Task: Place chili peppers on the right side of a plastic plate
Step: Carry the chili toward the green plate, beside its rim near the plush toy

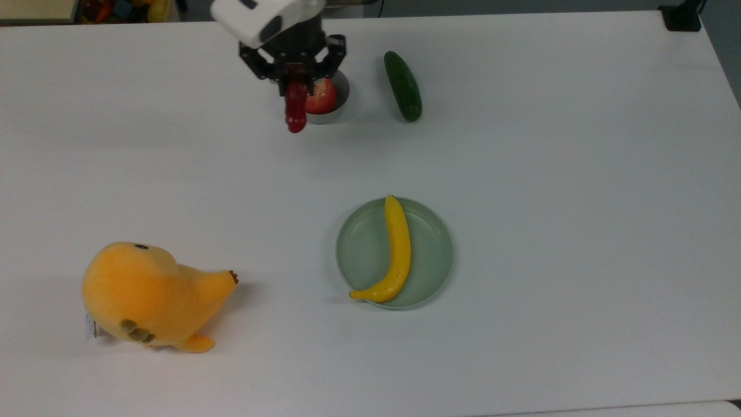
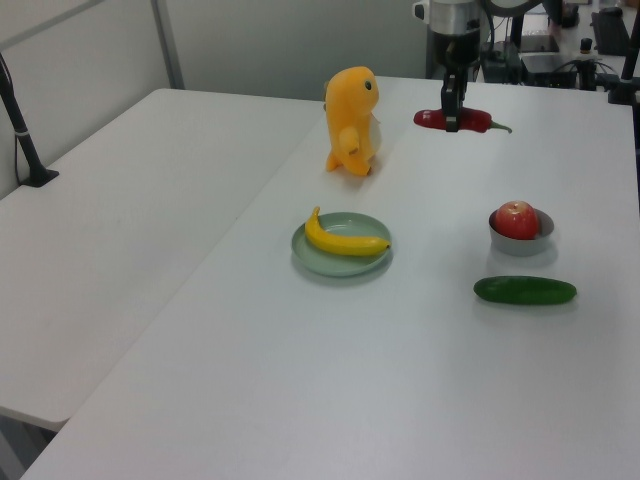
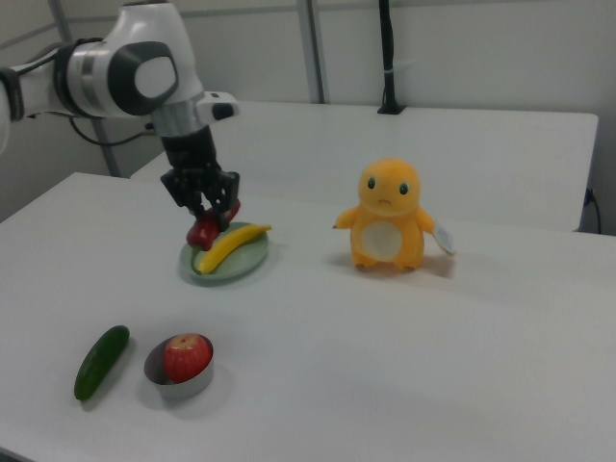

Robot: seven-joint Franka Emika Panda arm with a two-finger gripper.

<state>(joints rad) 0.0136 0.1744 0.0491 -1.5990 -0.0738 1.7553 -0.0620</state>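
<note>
**Red chili held in the air above the desk**

While it hangs clear of the white desk, the glossy dark-red tapered chili pepper is clamped around its middle between the two black fingers of the gripper, which are closed on it. In the left view the chili lies level in the grip, its curved green stem pointing to the left view's right. In the top view it appears over the desk's far part, overlapping the small grey metal bowl that holds a red apple. A dark green cucumber lies on the desk just beside the bowl, toward the top view's right. Nearer the desk's middle sits the pale translucent green round plastic plate, with a yellow banana lying across it. Well apart from the plate, toward the top view's lower left corner, stands an orange plush toy.
</note>
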